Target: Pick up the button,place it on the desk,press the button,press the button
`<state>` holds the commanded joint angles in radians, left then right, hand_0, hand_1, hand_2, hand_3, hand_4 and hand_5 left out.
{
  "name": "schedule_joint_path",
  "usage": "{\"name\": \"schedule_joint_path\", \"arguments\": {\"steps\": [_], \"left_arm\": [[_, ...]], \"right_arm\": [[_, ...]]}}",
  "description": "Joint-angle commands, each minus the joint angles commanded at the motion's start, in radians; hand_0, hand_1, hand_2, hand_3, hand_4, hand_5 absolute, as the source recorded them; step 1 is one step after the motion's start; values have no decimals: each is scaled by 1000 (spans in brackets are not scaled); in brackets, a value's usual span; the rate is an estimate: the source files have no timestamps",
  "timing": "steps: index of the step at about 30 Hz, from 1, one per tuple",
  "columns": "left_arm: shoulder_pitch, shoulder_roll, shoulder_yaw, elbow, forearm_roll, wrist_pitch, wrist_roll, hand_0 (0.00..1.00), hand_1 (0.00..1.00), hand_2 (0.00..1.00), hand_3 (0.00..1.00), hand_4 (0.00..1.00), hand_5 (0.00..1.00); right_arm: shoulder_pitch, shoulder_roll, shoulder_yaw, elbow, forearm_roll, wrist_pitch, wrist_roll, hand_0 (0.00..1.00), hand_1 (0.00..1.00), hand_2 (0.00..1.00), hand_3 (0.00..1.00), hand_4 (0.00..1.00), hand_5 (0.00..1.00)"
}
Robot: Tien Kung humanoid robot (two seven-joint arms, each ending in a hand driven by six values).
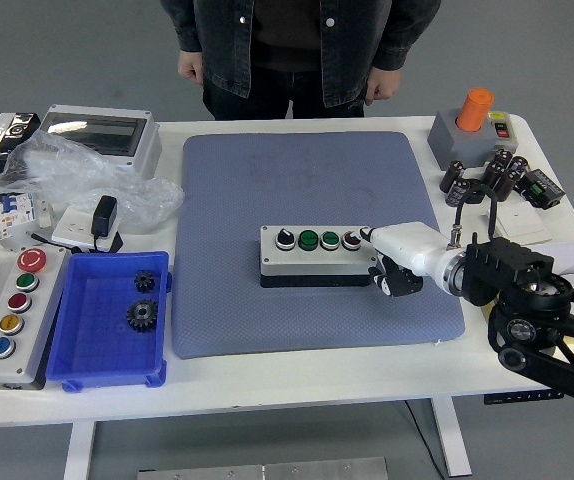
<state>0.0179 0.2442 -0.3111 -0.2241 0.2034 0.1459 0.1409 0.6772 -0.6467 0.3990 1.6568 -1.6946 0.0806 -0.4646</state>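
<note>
A grey button box (317, 256) lies on the blue-grey mat (312, 190), with a black knob, two green buttons and a red button (351, 240) in a row on top. My right hand (387, 258) sits at the box's right end. Its white fingertip (369, 236) touches the red button; the other fingers are curled below against the box's end. My left arm is out of view.
A second button box (12, 315) and a blue bin (109, 322) with two gears sit at the left. A plastic bag, sockets and a clear-lidded enclosure (102, 135) are at back left. An orange-topped box (470, 125) and dark cylinders are at back right. A person stands behind the table.
</note>
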Motion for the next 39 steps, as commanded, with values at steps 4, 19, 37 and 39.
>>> {"name": "schedule_joint_path", "arguments": {"steps": [4, 19, 37, 39], "left_arm": [[0, -1, -1, 0, 1, 0, -2, 682, 725, 646, 643, 665, 426], [4, -5, 11, 1, -11, -6, -1, 683, 725, 646, 644, 667, 430], [10, 0, 3, 1, -5, -19, 12, 684, 726, 648, 645, 669, 430], [11, 1, 2, 2, -4, -22, 15, 684, 726, 648, 645, 669, 430]], "right_arm": [[-1, -1, 4, 6, -3, -5, 5, 345, 342, 200, 864, 383, 2], [-44, -60, 226, 79, -38, -146, 108, 337, 357, 236, 841, 439, 2], [-208, -23, 491, 3, 41, -369, 348, 859, 906, 998, 998, 998, 552], [-234, -14, 527, -9, 72, -386, 381, 859, 906, 998, 998, 998, 552]]}}
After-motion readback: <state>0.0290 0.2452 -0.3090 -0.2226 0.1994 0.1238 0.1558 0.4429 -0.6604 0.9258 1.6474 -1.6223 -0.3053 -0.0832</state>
